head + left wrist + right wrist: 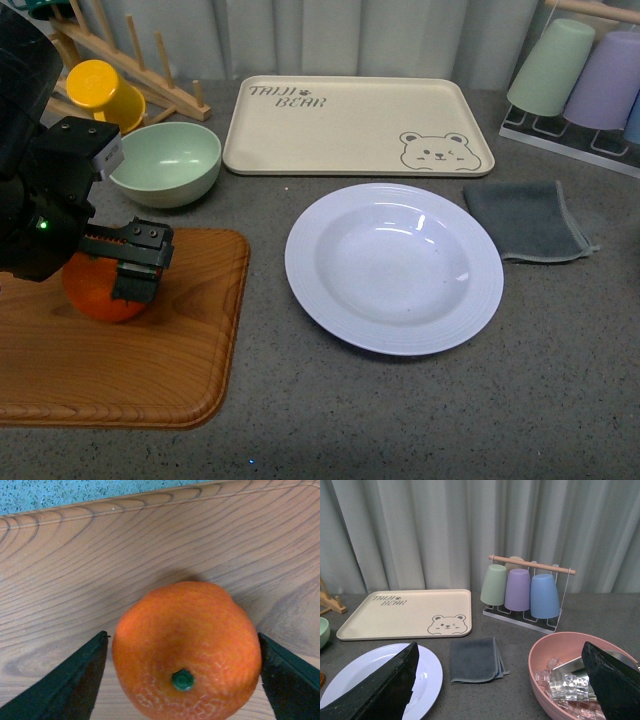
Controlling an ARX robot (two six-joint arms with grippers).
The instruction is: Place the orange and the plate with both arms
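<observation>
Well, the orange (100, 298) sits on the wooden board (180, 380), at about nine o'clock from the plate (330, 300), which lies bare on the grey table (450, 420) with the bear tray (340, 130) at its twelve. The left gripper (182, 636) straddles the fruit, a finger close on each side; whether they squeeze yet I cannot tell. The right gripper (499, 647) hangs spread wide, holding nothing. I'd say nothing is placed: the orange is unlifted and the plate ungrasped.

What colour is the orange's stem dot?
Green stem dot on the orange; left wrist view shows it best.
</observation>
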